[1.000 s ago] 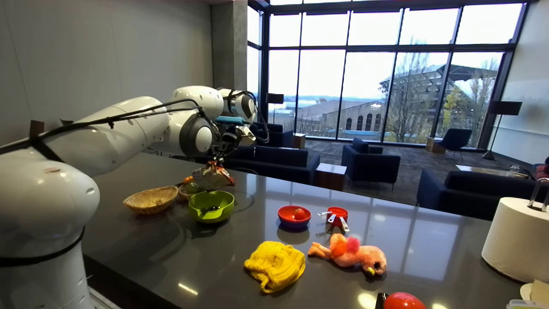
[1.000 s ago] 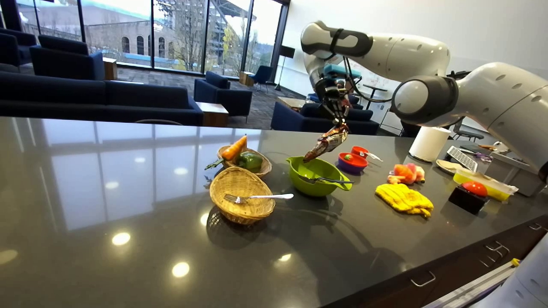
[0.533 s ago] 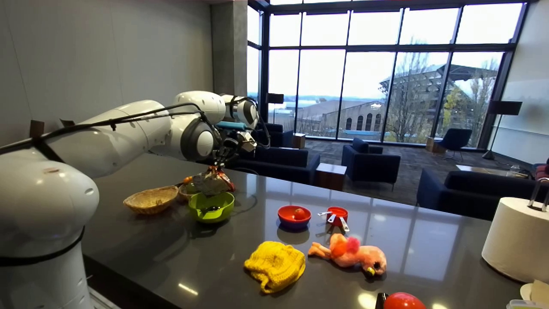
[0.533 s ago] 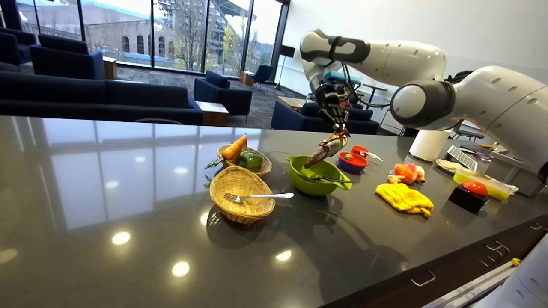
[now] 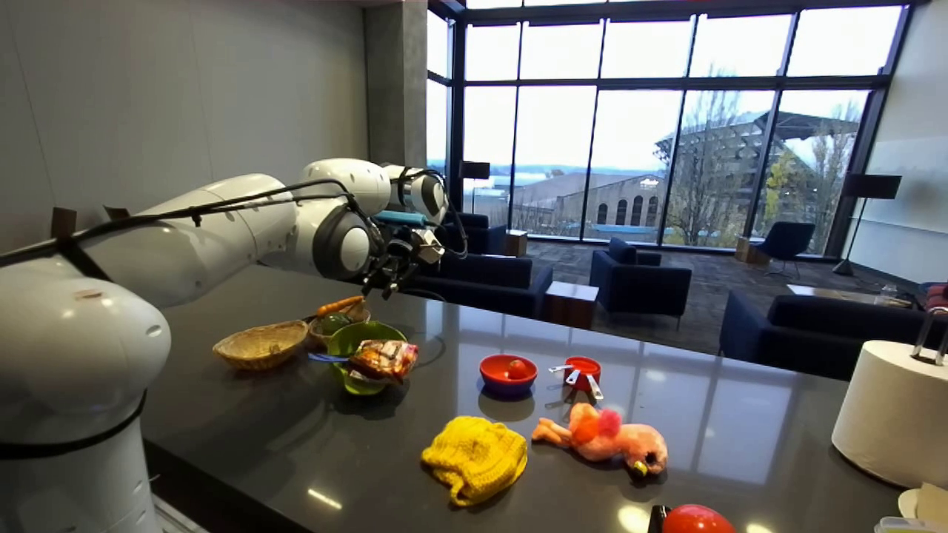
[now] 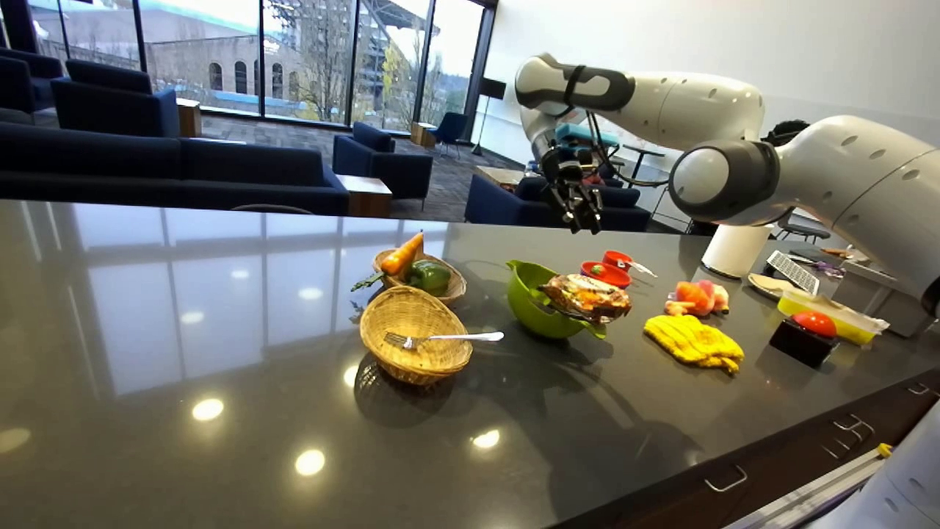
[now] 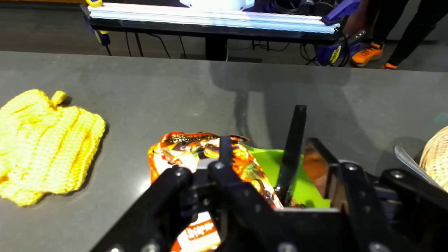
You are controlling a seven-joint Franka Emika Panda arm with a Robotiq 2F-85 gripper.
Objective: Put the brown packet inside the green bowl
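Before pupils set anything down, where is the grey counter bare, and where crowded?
Bare counter, in an exterior view: left of the oval wicker basket holding a silver fork; foreground between it and the yellow knitted cloth. Crowded: around the green bowl and shiny brown packet.

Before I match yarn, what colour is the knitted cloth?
The knitted cloth is bright yellow, clearest in the wrist view.

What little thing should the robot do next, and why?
Maybe lower the open end effector toward the packet to tuck it in: it sticks out over the edge of the green bowl, which looks tilted, so it could slide off.
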